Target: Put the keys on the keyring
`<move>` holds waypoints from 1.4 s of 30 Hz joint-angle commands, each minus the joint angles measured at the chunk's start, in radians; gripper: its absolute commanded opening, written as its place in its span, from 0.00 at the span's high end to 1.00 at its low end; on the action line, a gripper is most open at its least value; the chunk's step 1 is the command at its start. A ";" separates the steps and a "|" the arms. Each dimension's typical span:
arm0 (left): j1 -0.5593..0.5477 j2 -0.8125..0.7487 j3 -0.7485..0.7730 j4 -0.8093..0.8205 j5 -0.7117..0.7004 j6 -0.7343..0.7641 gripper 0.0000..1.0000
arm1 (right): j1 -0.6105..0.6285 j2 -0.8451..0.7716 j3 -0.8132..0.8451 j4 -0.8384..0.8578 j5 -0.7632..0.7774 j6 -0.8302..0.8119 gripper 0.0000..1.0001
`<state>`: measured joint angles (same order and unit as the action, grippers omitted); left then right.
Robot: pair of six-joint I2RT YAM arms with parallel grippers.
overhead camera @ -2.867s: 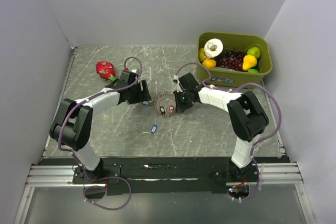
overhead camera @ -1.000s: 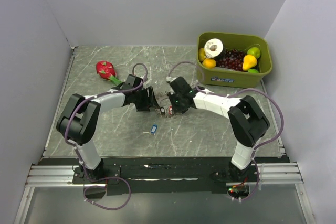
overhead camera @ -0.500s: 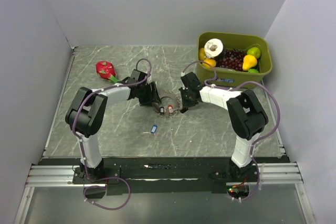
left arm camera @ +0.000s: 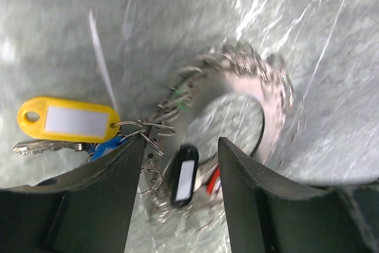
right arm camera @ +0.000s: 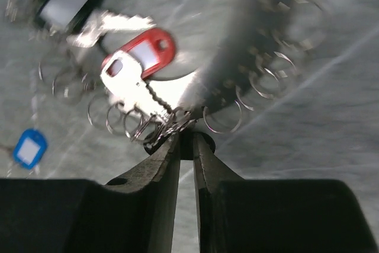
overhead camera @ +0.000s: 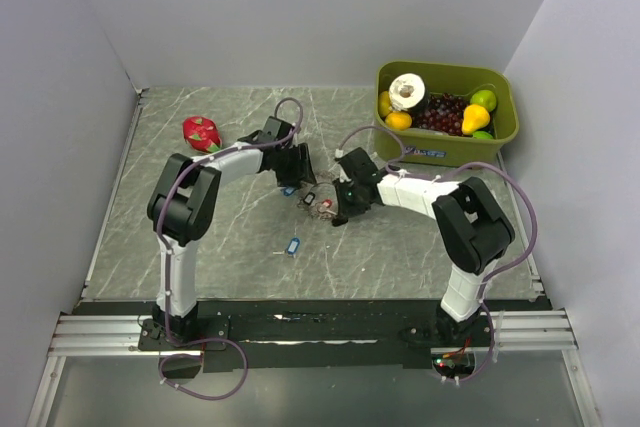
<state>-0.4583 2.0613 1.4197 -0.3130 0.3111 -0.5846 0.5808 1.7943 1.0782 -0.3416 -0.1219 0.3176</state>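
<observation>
The keyring [left arm camera: 269, 96] is a large metal ring hung with many small split rings, lying mid-table [overhead camera: 322, 209]. Yellow [left arm camera: 68, 119], black [left arm camera: 185, 173] and red [right arm camera: 145, 51] tags hang from it. One blue-tagged key [left arm camera: 106, 146] lies by the yellow tag, partly hidden behind my left finger. Another blue key [overhead camera: 293, 245] lies loose nearer the front, also in the right wrist view [right arm camera: 28, 148]. My left gripper [left arm camera: 180, 146] is open over the ring's left side, its fingers straddling the black tag. My right gripper [right arm camera: 186, 140] is shut on something black at the keyring's edge.
A green bin [overhead camera: 445, 152] of fruit and a tape roll stands at the back right. A red dragon fruit [overhead camera: 201, 132] lies at the back left. Grey walls close in the left, back and right sides.
My left gripper has swung back and to the right, up to the keyring, and its jaws have narrowed a little. The right gripper and ring have shifted slightly.
</observation>
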 commanded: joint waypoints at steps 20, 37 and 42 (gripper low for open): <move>0.012 -0.222 -0.076 -0.011 -0.215 0.121 0.34 | 0.056 -0.204 0.051 -0.083 -0.015 0.008 0.74; 0.021 -0.339 -0.381 0.201 0.079 -0.027 0.43 | -0.021 0.102 0.255 -0.037 -0.038 -0.031 0.74; 0.012 -0.337 -0.384 0.198 0.074 -0.018 0.45 | -0.021 0.134 0.256 0.009 0.011 -0.031 0.75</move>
<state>-0.4362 1.7451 1.0317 -0.1719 0.3492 -0.5831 0.5667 1.9144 1.2961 -0.3882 -0.1574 0.2958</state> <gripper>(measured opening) 0.560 0.257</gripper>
